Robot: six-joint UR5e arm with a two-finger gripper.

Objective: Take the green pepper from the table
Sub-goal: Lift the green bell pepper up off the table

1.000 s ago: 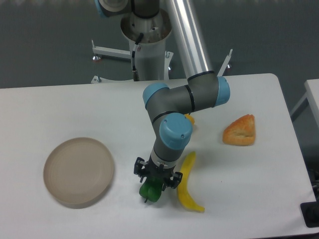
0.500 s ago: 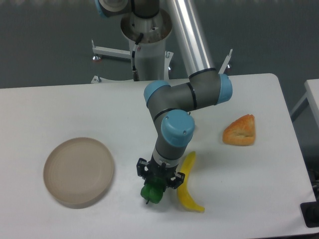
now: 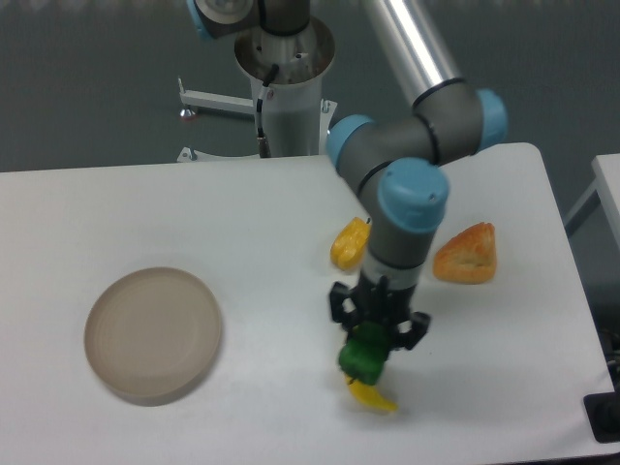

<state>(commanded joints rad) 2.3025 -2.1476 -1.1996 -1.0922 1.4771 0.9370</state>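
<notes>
We have the end effector (image 3: 369,341) pointing down over the near half of the tabletop (image 3: 242,223), somewhat right of centre, and its dark fingers are clamped on the green pepper (image 3: 363,356), which sits between them at the tip of the tool. The pepper is held well clear of the surface. Directly under and in front of the pepper we see the tip of the banana (image 3: 372,395), a yellow end poking out toward the near edge, the rest of it hidden behind the pepper and the fingers. Toward the far edge from the end effector, just beside the grey wrist of the arm (image 3: 407,203), lies the yellow-orange pepper (image 3: 350,243), apart from the green one. To the right, closer to the right edge, we have an orange wedge-shaped piece (image 3: 467,255) lying flat. Way over by the left side rests the round beige plate (image 3: 153,334), well apart from everything else. The arm's blue-capped joints fold down from the silver tube at the top, and its base column (image 3: 287,87) stands beyond the far edge.
</notes>
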